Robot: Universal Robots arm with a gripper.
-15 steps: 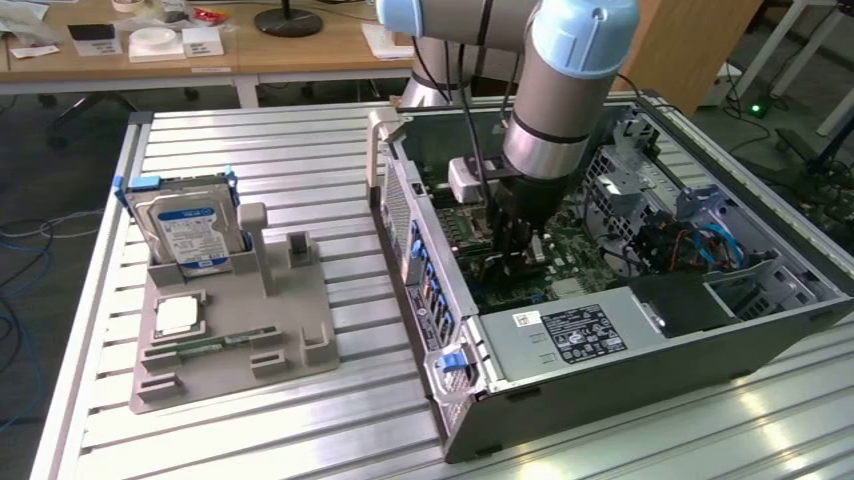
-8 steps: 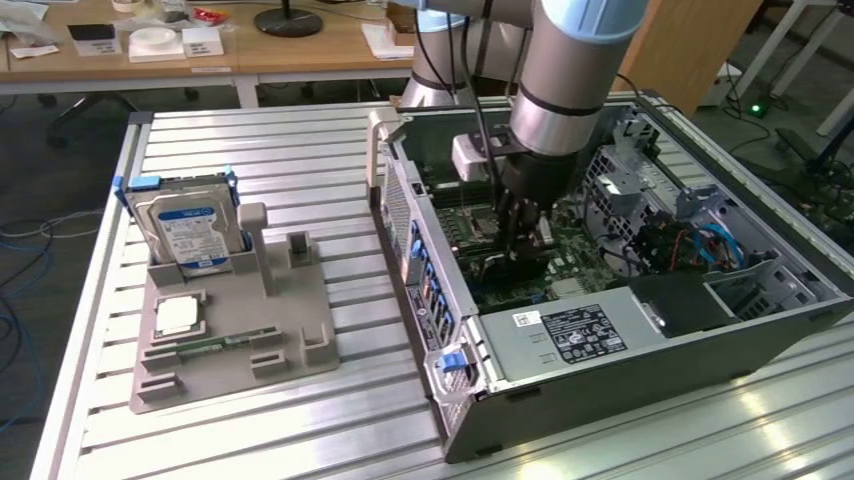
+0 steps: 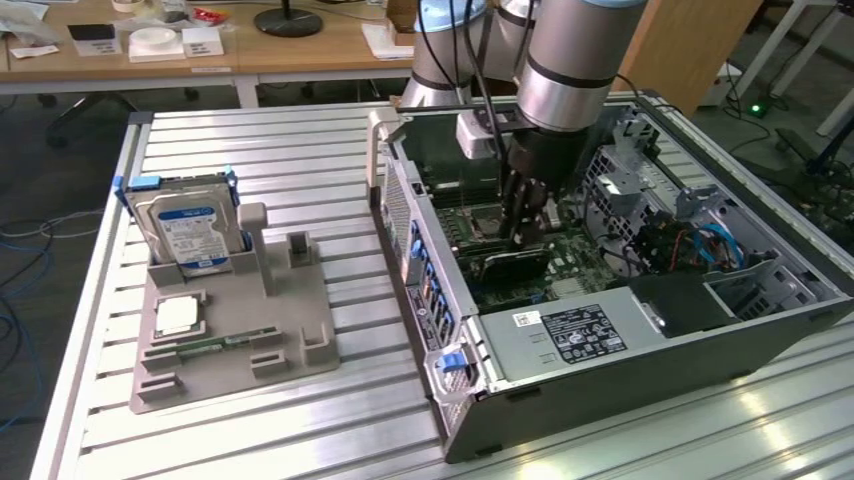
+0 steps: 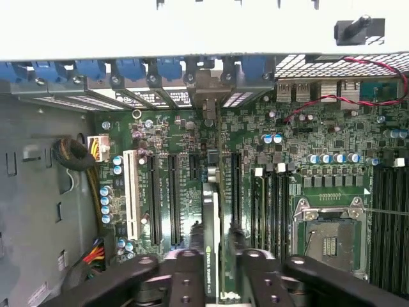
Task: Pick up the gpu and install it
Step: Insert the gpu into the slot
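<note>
Silver ribbed table (image 3: 334, 420) under everything, wooden desks (image 3: 200, 55) behind it with small boxes on top. Open computer case (image 3: 747, 330) lying on the table toward the exterior view's right, green motherboard (image 3: 567, 255) inside, with a white-and-black label (image 3: 581, 335) on the box part near the front. Grey holder tray (image 3: 274, 345) well apart, toward the exterior view's left. Thick silver hard drive (image 3: 187, 230) with a blue-white label standing up in that tray, small square silver chip (image 3: 178, 317) lying flat just in front of it. Robot arm (image 3: 567, 60) reaching straight down into the case. Gripper (image 4: 214, 268) low over the motherboard, black fingers (image 4: 185, 272) still open on both sides of the gpu (image 4: 211, 249). Gpu not yet held, on its thin edge, standing up, green-lettered label along its top. Card lined up with the long black slots (image 4: 172, 198) in the middle of the board, its silver bracket end (image 4: 208, 96) well short of the back wall of the case and the blue clips (image 4: 131, 69). Cannot tell if the card is pushed all the way down into a slot. Empty square socket (image 4: 329, 240) near the card's side, red wires (image 4: 339, 89) curling near the back wall.
</note>
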